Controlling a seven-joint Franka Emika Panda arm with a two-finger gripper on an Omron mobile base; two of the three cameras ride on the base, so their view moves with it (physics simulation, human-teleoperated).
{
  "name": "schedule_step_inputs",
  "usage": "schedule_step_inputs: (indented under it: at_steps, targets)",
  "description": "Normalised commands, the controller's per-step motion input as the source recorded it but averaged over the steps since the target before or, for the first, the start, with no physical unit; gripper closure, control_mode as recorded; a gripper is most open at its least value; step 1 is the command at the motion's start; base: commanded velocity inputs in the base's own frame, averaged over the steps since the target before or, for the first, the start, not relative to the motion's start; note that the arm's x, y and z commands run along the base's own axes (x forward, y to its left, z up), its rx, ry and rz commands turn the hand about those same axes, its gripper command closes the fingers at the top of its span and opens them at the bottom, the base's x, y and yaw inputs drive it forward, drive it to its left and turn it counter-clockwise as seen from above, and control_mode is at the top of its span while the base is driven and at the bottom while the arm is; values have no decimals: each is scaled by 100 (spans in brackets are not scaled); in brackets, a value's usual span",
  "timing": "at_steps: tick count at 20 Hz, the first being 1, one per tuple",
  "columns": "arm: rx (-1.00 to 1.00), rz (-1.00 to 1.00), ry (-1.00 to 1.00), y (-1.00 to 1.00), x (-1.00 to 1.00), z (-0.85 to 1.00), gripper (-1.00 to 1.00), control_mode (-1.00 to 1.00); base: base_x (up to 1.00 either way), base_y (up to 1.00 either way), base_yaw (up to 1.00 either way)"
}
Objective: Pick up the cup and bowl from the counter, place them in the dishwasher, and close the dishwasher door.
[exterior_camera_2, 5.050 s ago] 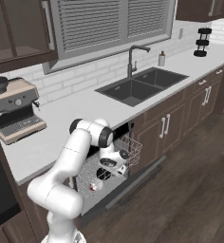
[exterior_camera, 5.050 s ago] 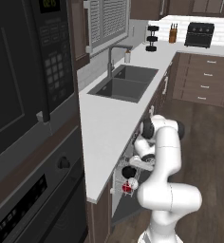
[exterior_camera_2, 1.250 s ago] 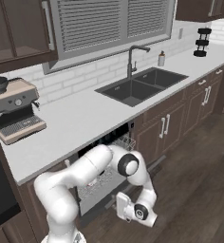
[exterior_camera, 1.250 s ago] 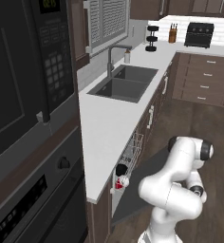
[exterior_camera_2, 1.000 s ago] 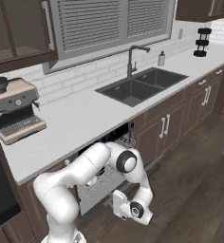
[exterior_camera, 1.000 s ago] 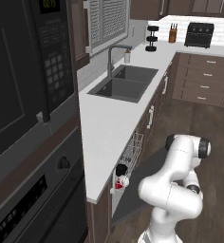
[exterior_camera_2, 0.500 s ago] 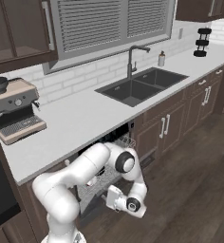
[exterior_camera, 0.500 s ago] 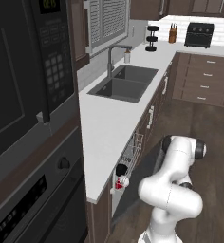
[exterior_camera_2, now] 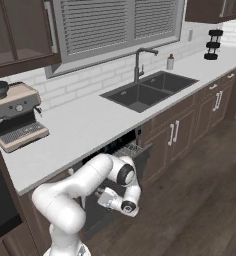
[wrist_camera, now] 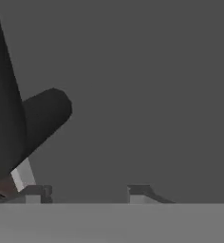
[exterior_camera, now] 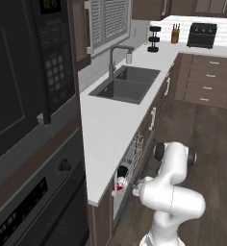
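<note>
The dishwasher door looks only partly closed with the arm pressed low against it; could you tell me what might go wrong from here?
The dishwasher door stands ajar, with the white rack near the opening; if the rack juts out, the door may jam against it. The red cup sits by the front edge and could be knocked over. The gripper faces a flat panel with its jaws apart, so a push may slip sideways.
</note>
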Motion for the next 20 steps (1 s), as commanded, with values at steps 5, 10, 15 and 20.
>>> schedule_step_inputs:
  at_steps: [5, 10, 15, 20]
  targets:
    - [11, 0, -2, 100, 100, -66, -100, -100, 0, 0, 0]
    - [13, -3, 0, 100, 100, -67, -100, -100, 0, 0, 0]
    - [13, -6, 5, 100, 100, -53, -100, -100, 0, 0, 0]
    - [0, -9, 7, 57, 31, 3, -100, -100, 0, 0, 0]
